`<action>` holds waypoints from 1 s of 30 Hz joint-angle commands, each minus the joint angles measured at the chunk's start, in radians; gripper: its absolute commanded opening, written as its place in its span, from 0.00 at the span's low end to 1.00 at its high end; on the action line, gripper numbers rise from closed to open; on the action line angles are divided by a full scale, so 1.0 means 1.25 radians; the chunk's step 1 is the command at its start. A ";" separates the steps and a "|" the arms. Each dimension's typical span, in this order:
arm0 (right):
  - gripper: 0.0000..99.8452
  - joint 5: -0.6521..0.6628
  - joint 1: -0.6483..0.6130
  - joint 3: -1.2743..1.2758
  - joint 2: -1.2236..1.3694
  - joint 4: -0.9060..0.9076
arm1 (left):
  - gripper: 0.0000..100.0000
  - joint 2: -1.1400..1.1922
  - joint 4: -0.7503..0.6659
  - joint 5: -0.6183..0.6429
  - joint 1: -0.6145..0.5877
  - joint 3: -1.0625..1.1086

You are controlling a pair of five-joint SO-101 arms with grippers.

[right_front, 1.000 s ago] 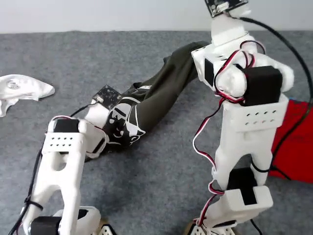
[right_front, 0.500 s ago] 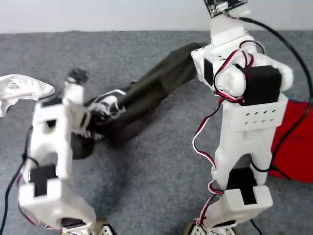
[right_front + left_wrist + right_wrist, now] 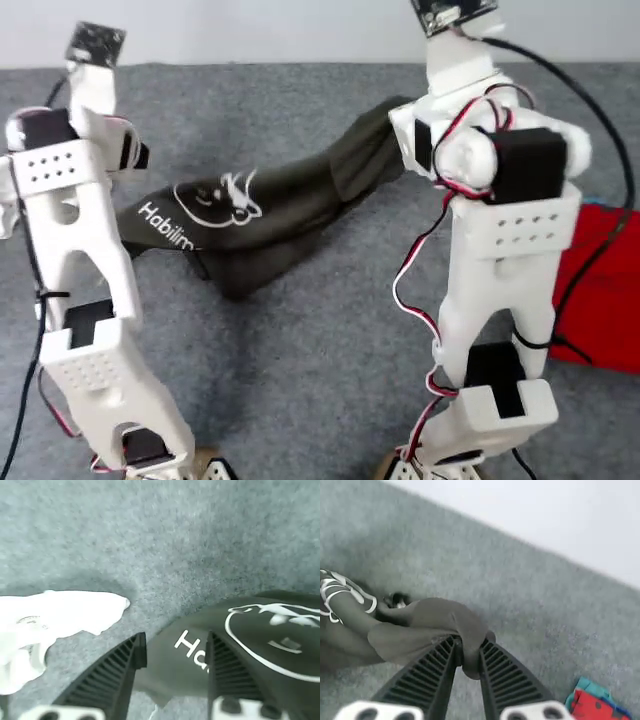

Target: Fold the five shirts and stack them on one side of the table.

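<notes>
Left gripper (image 3: 175,639) swung to upper left, drawing dark shirt (image 3: 270,215) out long across upper centre (fingers spread astride its hem); right gripper (image 3: 469,645) pinches the other end, so likely ready for folding.

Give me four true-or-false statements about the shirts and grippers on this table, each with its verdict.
1. The right gripper is shut on the dark olive shirt. True.
2. The red shirt lies beside the left arm. False: it lies on the right arm's side of the table.
3. The dark olive shirt shows a white print. True.
4. The white shirt lies on top of the dark olive shirt. False: it lies apart from it, with bare grey table between them.
</notes>
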 commanded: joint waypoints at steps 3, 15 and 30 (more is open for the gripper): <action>0.01 -0.002 0.041 0.042 -0.044 0.012 | 0.20 -0.016 0.179 -0.059 0.070 -0.121; 0.01 -0.002 0.112 0.120 -0.044 -0.015 | 0.20 -0.269 0.178 -0.091 0.244 0.261; 0.01 -0.006 0.115 0.125 -0.008 -0.013 | 0.25 -0.264 -0.072 -0.098 0.360 0.681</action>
